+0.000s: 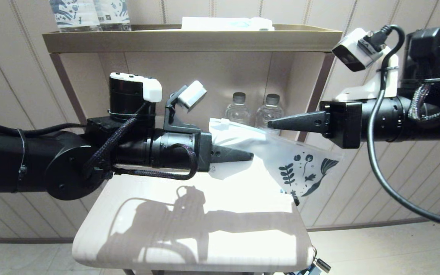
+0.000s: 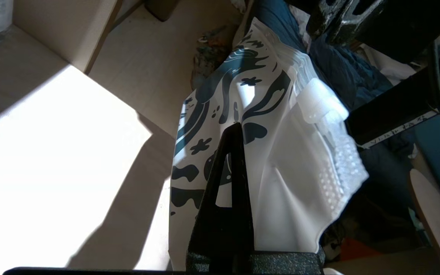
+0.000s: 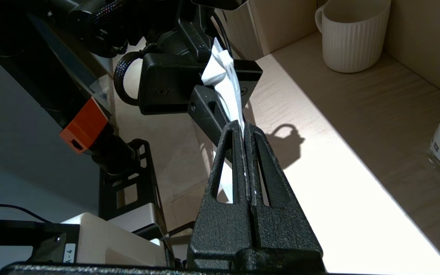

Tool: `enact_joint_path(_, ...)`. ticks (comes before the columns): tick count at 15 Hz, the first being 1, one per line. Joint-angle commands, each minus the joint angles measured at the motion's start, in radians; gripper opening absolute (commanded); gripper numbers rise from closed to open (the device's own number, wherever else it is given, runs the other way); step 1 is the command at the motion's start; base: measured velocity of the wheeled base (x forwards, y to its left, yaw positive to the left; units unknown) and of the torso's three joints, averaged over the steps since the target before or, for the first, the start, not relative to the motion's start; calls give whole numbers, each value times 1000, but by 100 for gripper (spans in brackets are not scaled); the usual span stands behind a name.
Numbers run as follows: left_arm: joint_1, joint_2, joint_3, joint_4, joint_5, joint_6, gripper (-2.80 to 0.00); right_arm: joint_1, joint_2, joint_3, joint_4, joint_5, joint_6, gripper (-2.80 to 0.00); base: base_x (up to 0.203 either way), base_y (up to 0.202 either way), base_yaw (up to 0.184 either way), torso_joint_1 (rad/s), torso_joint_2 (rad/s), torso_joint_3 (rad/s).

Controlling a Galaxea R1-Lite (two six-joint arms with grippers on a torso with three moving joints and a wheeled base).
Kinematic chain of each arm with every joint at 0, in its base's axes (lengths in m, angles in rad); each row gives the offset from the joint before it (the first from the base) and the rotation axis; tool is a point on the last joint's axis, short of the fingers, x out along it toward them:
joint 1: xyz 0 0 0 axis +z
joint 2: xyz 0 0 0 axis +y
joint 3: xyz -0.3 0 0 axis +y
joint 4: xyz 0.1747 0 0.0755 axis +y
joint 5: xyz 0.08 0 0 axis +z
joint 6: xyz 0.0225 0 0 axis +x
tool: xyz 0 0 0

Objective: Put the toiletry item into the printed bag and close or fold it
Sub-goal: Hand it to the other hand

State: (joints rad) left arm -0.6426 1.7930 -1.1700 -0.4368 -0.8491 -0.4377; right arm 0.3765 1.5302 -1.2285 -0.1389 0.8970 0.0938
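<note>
Both my grippers are pressed shut; the left gripper [image 1: 248,156] pinches the printed bag [image 1: 296,164] above the table [image 1: 189,244], printed end hanging away toward my right; the right gripper [image 1: 271,124] nips the bag's upper edge; the toiletry item is not visible; shelves and bottles [image 1: 254,110] stand close behind.

Head camera faces the shelf; wrist cameras closely share the printed bag [image 2: 281,152].

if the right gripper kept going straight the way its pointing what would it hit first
Probably the printed bag itself: the right gripper is shut on its upper edge, pointing across at the left gripper, which is shut on the same bag. Past the bag, the left gripper's fingers likely come next, though depth is hard to judge.
</note>
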Motion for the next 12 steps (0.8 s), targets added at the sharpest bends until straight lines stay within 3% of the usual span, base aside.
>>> enact_joint_path(1,0,-13,1,3,-5,-2,-280,8,-5,-4,0,5,3,-280,0,0,0,0,0,0)
enact_joint_path(3,-1,-24,14,21,-6,13,-280,36,0,-44,20,3,15,-280,0,0,0,0,0,0)
enact_joint_path(5,-4,-34,19,87,-7,71,-280,63,9,-140,151,-33,22,-280,0,0,0,0,0,0)
enact_joint_path(8,-6,-69,0,294,-7,251,-280,93,69,-279,315,-193,18,-280,0,0,0,0,0,0)
enact_joint_path(10,-5,-87,-19,430,-6,404,-280,104,93,-339,427,-206,-18,-280,0,0,0,0,0,0)
enact_joint_path(12,-4,-90,-49,539,0,517,-280,119,120,-399,549,-207,-85,-280,0,0,0,0,0,0)
